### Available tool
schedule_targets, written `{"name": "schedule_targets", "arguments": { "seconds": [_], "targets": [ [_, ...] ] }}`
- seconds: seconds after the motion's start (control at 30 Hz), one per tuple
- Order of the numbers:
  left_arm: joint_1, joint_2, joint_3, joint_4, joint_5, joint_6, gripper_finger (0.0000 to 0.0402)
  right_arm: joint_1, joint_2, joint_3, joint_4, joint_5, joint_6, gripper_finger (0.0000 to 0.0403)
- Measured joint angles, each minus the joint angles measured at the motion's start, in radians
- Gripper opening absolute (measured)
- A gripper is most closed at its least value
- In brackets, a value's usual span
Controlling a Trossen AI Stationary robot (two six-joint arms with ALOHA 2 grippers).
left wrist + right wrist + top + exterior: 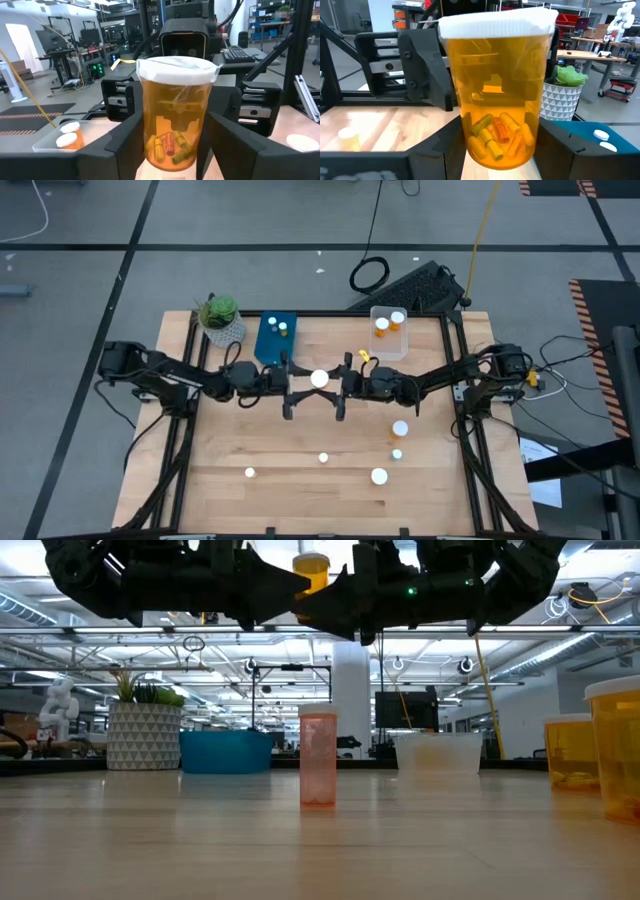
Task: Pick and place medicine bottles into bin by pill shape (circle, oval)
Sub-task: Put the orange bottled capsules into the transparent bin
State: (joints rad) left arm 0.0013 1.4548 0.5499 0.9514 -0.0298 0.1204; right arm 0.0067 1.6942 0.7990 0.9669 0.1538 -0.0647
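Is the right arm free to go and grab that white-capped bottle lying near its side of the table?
Probably not yet. The right claw and left claw both sit at the orange bottle held up mid-table, so its grip looks occupied; the loose bottle itself is unobstructed.

Held bottle sits mid-table, up off the surface, between left gripper on its left and right gripper on its right; both sets of fingers touch it. Potted plant stands at far left. Bin just right of plant, two bottles inside. Tray far right of centre, two bottles inside. Loose bottles on near half: one near left, one centre, three grouped right. Monitor stands beyond far edge.
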Motion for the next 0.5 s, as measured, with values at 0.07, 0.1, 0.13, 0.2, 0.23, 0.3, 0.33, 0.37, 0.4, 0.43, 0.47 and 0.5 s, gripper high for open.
{"name": "schedule_targets", "arguments": {
  "seconds": [0.07,0.1,0.13,0.2,0.23,0.3,0.33,0.37,0.4,0.43,0.47,0.5],
  "targets": [
    [0.000,-0.001,0.000,0.001,0.004,0.001,0.0231,0.000,0.000,0.000,0.004,-0.001,0.000,0.0184],
    [-0.001,-0.001,0.000,0.001,0.004,0.002,0.0238,0.000,0.000,0.000,0.005,-0.001,-0.001,0.0184],
    [-0.001,-0.001,0.000,0.001,0.005,0.001,0.0246,0.000,0.000,0.000,0.005,0.000,-0.001,0.0184],
    [-0.001,-0.001,0.000,0.001,0.006,0.002,0.0260,0.000,0.000,0.000,0.006,0.000,-0.001,0.0184],
    [-0.001,-0.001,0.000,0.000,0.007,0.002,0.0266,0.000,0.000,0.000,0.008,0.000,-0.004,0.0184],
    [-0.002,-0.001,0.000,-0.009,0.008,0.002,0.0277,0.000,0.000,0.000,0.008,0.001,-0.005,0.0184],
    [-0.002,0.000,0.000,-0.011,0.007,0.001,0.0282,0.000,0.000,0.000,0.008,0.001,-0.005,0.0184],
    [-0.002,0.000,0.000,-0.012,0.007,0.001,0.0286,-0.001,0.000,0.000,0.008,0.001,-0.006,0.0184],
    [-0.002,0.000,0.000,-0.012,0.007,0.002,0.0289,-0.001,-0.001,0.000,0.009,0.001,-0.007,0.0184],
    [-0.002,0.000,0.000,-0.012,0.007,0.007,0.0290,-0.001,-0.001,0.000,0.009,0.001,-0.008,0.0184],
    [-0.002,0.000,0.000,-0.011,0.007,0.012,0.0290,-0.001,-0.001,0.000,0.009,0.001,-0.008,0.0184],
    [-0.002,0.000,0.000,-0.010,0.007,0.017,0.0290,-0.001,-0.001,0.000,0.010,0.001,-0.008,0.0184]
  ]
}}
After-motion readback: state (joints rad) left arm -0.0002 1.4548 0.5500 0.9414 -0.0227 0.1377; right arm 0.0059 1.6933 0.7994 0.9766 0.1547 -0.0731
